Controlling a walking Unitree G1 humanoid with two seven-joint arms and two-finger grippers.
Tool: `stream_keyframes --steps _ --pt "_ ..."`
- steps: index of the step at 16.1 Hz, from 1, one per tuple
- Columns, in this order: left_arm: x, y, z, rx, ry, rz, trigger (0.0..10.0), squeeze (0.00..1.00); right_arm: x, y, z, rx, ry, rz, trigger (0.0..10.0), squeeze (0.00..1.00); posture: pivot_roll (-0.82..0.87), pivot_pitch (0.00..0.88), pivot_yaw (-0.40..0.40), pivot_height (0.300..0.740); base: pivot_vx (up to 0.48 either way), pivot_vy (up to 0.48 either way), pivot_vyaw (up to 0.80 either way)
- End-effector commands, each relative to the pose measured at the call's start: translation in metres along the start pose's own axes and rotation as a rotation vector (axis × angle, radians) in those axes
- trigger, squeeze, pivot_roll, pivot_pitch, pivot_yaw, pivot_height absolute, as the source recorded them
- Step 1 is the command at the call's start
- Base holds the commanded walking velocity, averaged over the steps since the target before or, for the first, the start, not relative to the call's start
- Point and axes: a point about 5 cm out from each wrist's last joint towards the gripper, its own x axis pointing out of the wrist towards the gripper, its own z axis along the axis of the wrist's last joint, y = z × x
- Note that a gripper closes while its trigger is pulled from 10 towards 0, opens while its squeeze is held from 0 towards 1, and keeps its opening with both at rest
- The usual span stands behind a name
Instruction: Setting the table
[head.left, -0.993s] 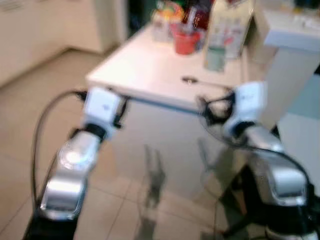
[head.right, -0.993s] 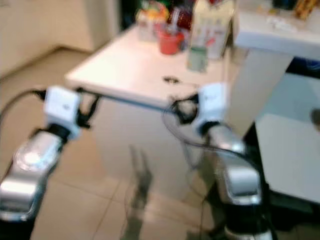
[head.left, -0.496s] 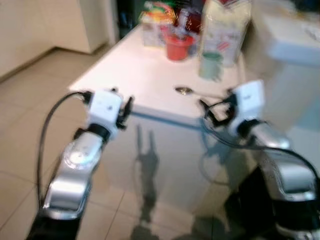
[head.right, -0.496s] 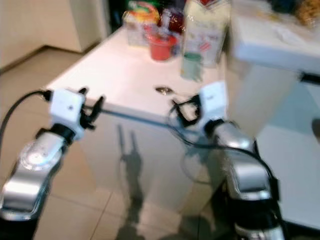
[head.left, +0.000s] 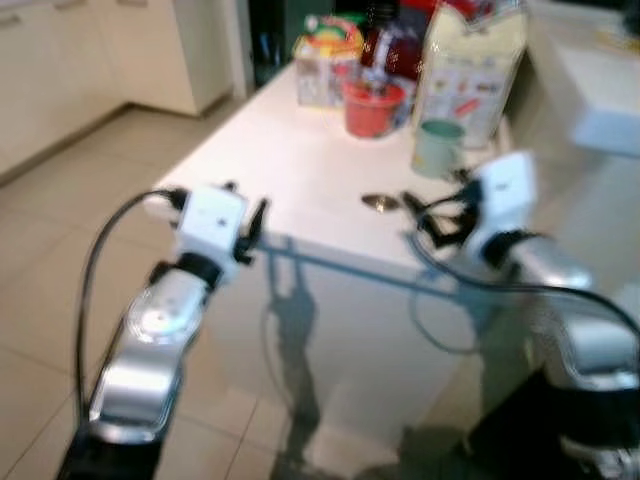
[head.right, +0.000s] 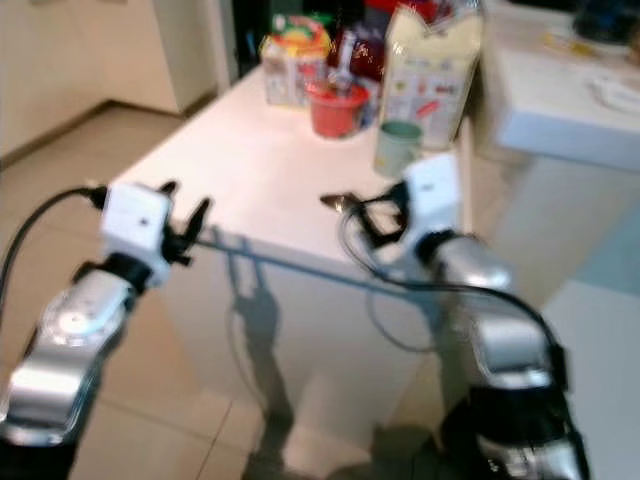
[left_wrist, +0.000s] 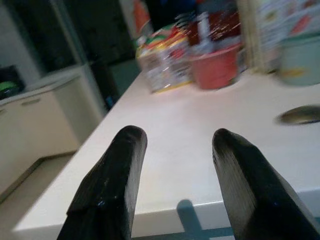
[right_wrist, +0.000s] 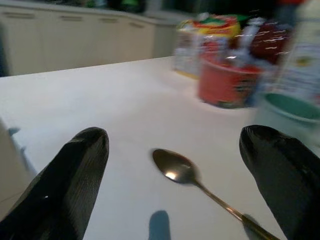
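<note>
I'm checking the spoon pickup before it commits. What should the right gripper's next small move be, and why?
Probably ease the right gripper forward and down over the spoon. Its fingers are spread wide and empty, the spoon lies flat on the white table just ahead between them, and the green cup stands beyond it.

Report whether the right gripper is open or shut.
Open: the right gripper has its fingers spread wide either side of the spoon.

Bare table (head.left: 290, 150) front; spoon (right_wrist: 190, 175), cup (head.left: 437, 147) behind.
</note>
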Motion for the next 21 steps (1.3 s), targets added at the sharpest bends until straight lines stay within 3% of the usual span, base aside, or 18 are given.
stream_keyframes --steps 1,5,8,9,10,11,16,21 --pt "0.004 -0.004 0.003 -0.002 -0.017 -0.027 10.0 0.0 -0.003 -0.012 -0.007 -0.007 0.02 -0.02 10.0 0.0 0.02 0.0 -0.004 0.74 0.352 0.0 0.0" --pt "0.006 -0.005 0.002 -0.01 -0.002 -0.036 10.0 0.0 0.011 -0.015 -0.006 -0.013 0.021 0.019 10.0 0.0 0.02 0.0 -0.006 0.74 0.255 0.0 0.0" --pt "0.001 -0.011 -0.001 -0.019 0.005 -0.082 10.0 0.0 0.014 -0.014 -0.02 0.022 0.052 0.132 10.0 0.0 0.04 0.0 -0.029 0.74 0.0 0.0 0.0" --pt "0.001 -0.013 0.0 -0.02 -0.001 -0.1 10.0 0.0 0.015 -0.016 -0.021 0.026 0.054 0.136 10.0 0.07 0.04 0.0 -0.029 0.74 0.0 0.0 0.0" --pt "-0.001 -0.017 0.0 -0.015 -0.007 -0.139 10.0 0.0 0.018 -0.019 -0.022 0.027 0.055 0.138 10.0 0.81 0.04 0.0 -0.034 0.74 0.0 0.0 0.0" --pt "-0.004 -0.023 0.0 -0.006 -0.013 -0.196 10.0 0.0 0.026 -0.02 -0.022 0.036 0.052 0.137 10.0 1.0 0.05 0.0 -0.037 0.74 0.0 0.0 0.0" --pt "-0.006 -0.034 0.002 -0.021 -0.022 -0.283 10.0 0.0 0.054 -0.013 -0.029 0.045 0.096 0.202 10.0 1.0 0.06 0.0 -0.052 0.74 0.0 0.0 0.0" --pt "-0.012 -0.039 0.004 -0.048 -0.022 -0.33 10.0 0.0 0.075 -0.022 -0.029 0.021 0.187 0.166 10.0 1.0 0.08 0.0 -0.068 0.74 0.0 0.0 0.0"
